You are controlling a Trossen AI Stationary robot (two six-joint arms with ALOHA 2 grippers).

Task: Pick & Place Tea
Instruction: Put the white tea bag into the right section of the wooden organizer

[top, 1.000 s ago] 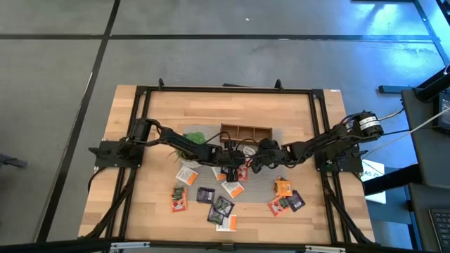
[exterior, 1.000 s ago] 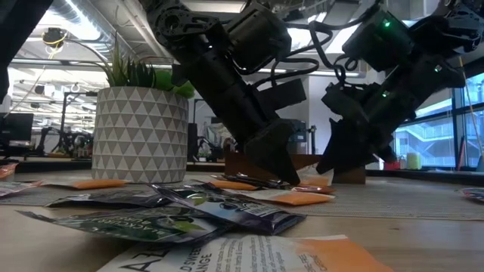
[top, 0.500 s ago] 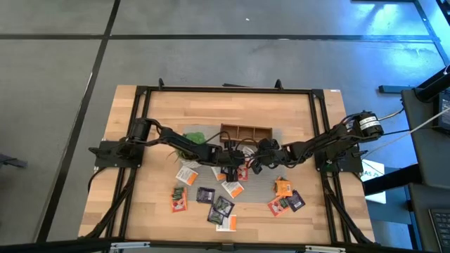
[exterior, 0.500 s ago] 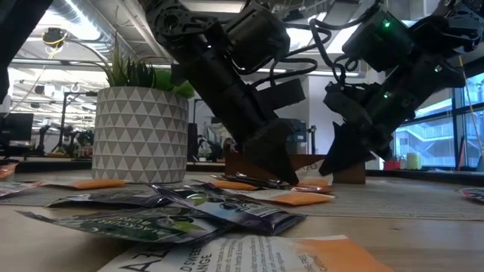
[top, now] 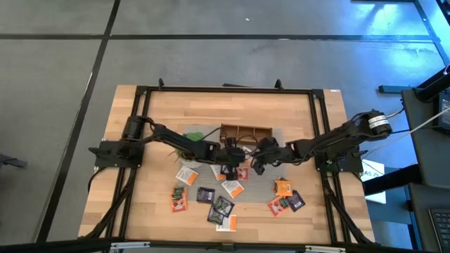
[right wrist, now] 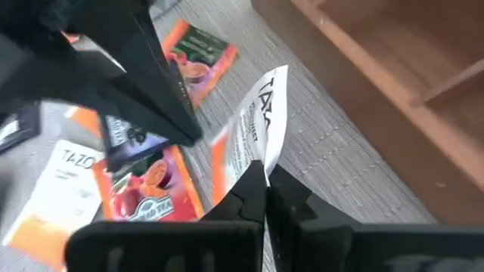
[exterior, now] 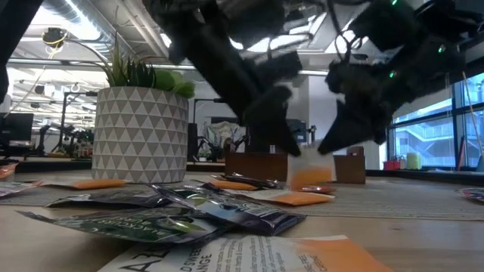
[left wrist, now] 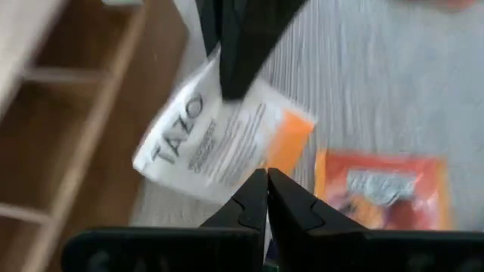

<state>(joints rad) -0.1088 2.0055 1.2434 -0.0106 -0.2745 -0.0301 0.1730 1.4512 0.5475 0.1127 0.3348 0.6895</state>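
Observation:
A white-and-orange tea sachet (left wrist: 219, 140) marked TAZO hangs above the grey mat, in front of the wooden box (top: 246, 131). My right gripper (right wrist: 265, 175) is shut on it and my left gripper is beside it; the low view shows the sachet (exterior: 310, 172) between them. Several more tea sachets (top: 211, 197) lie flat on the mat and table toward the near edge, among them an orange-red one (left wrist: 378, 185) just below the held sachet. My left gripper is shut and empty close to the sachet, slanting down from the table's left. The sachet is lifted clear of the mat. My right gripper pinches the sachet's edge (right wrist: 261, 155), slanting down from the table's right. The sachet (right wrist: 257, 113) hangs tilted below its fingers, TAZO end up.
The three-compartment wooden box (right wrist: 393, 68) stands just beyond the grippers. A green plant in a white patterned pot (exterior: 140, 132) stands left of it. More sachets (top: 285, 200) lie at the near right. A black frame (top: 140, 98) borders the table.
My right gripper has shut on the white-and-orange sachet. Both grippers have then risen together, and the sachet, which lay on the mat, now hangs clear of it between them.

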